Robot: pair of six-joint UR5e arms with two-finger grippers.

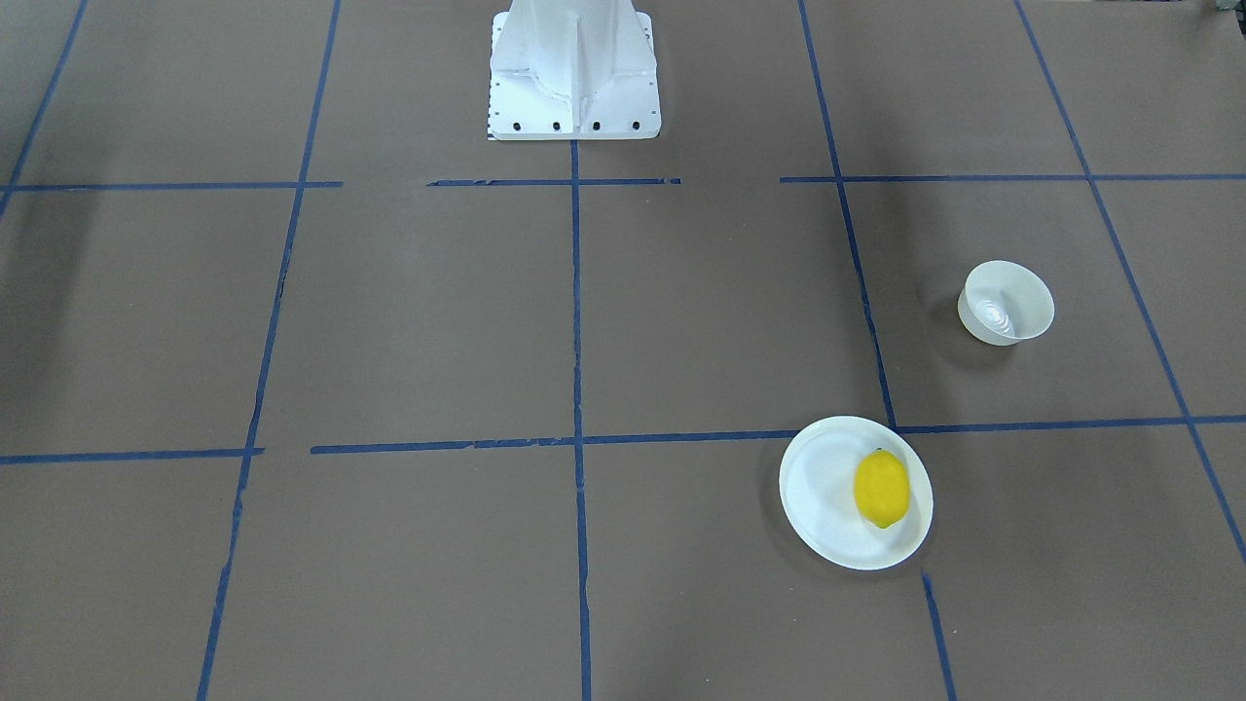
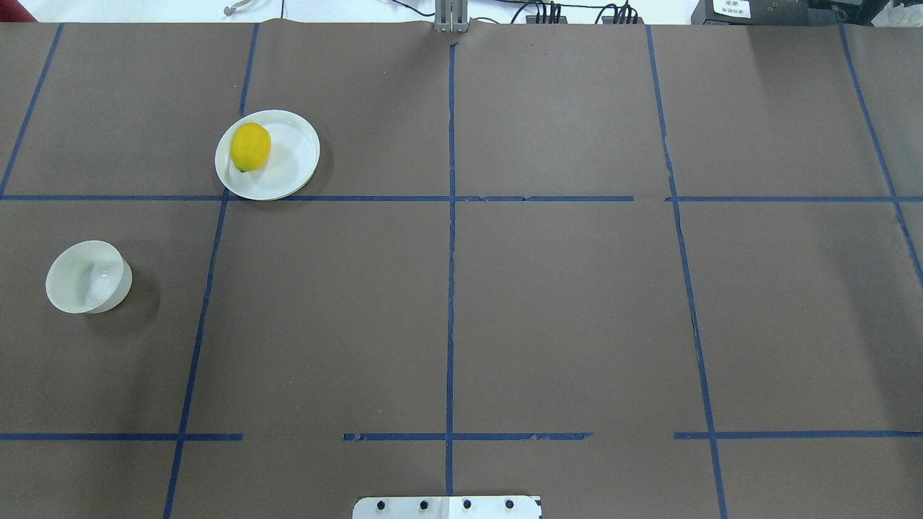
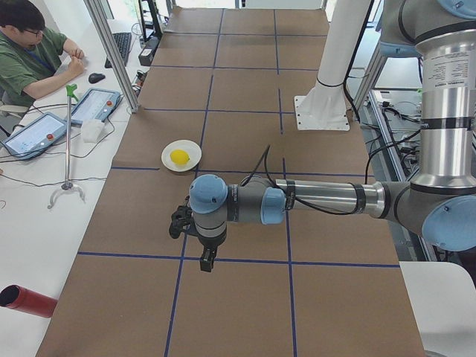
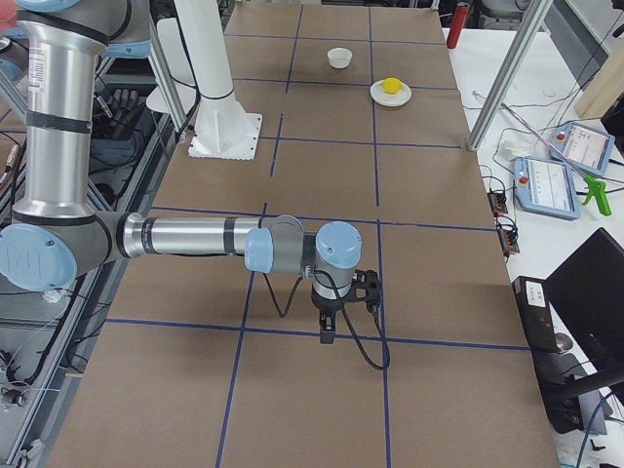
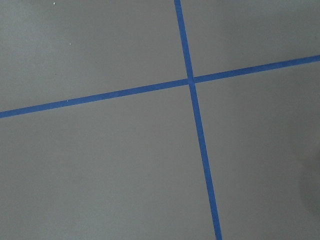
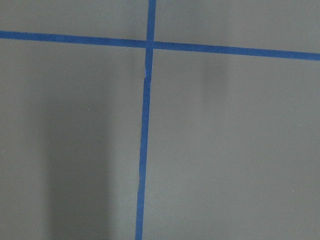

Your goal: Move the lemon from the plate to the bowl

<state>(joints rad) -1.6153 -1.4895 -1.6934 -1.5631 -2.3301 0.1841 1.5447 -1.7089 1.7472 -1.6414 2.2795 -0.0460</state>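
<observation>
Overhead exterior view, working outward from the robot: the bowl (image 2: 89, 277) stands upright and empty on the robot's left side of the surface (image 2: 562, 310). Farther out and well apart from it sits the plate (image 2: 267, 155), with the lemon (image 2: 250, 147) lying on its left half, close to the rim. Nothing is picked up yet, so the step in hand is the reach.

The left hand (image 3: 207, 264) hangs fingers-down over bare surface, well short of the plate. The right hand (image 4: 327, 333) hangs likewise toward the other end. Both show only in the side views, so I cannot tell whether they are spread or pressed together.

The left arm looks the natural one to use. It should come down from straight above with fingers spread wide and close across the lemon's narrow waist, not tip to tip. The skin looks glossy, so the grip should be centred. The outer finger should stay inside the rim so the plate does not tip. After lifting clear, it should release low over the bowl's middle, since thin walls suggest the bowl is easily knocked.
</observation>
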